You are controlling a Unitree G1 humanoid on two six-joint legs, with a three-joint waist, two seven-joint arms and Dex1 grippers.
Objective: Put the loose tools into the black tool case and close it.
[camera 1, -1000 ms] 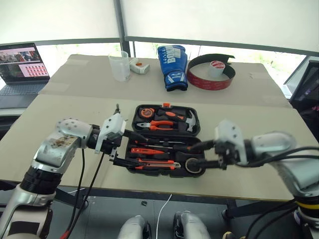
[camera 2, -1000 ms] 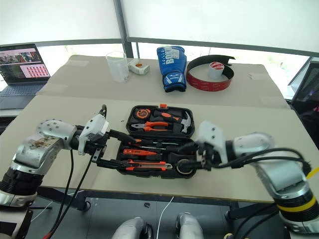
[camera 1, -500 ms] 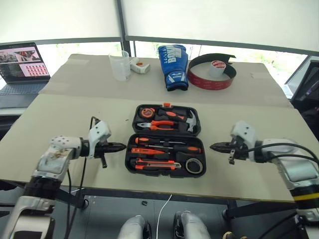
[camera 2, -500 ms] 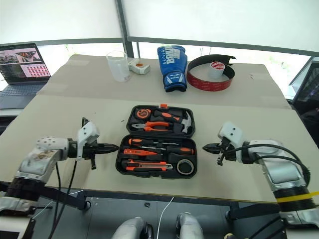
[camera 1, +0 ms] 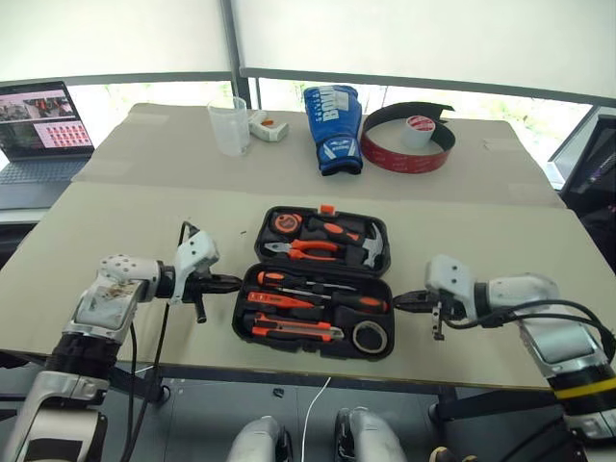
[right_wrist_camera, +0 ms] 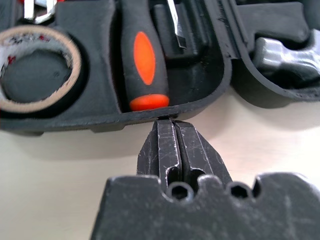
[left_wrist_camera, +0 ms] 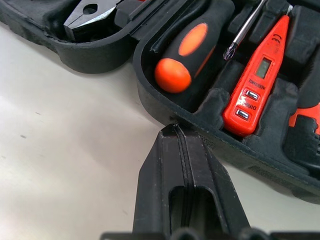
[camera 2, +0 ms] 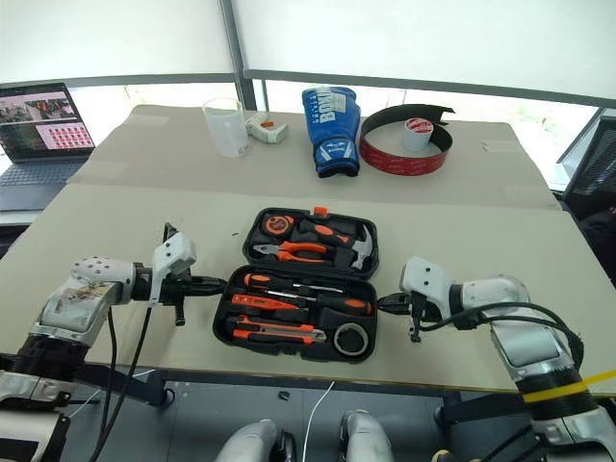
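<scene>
From the head views, the black tool case (camera 1: 316, 284) lies open near the table's (camera 1: 115, 221) front edge, screwdrivers, utility knife (camera 1: 289, 329) and tape roll (camera 1: 369, 336) seated in its near half. The left gripper (camera 1: 234, 283) and right gripper (camera 1: 399, 300) flank that half, fingers pressed together.

In the left wrist view, the closed fingertips touch the case rim beside a black-and-orange screwdriver handle (left_wrist_camera: 192, 50).

In the right wrist view, the closed tips meet the rim by another such handle (right_wrist_camera: 142, 65).
</scene>
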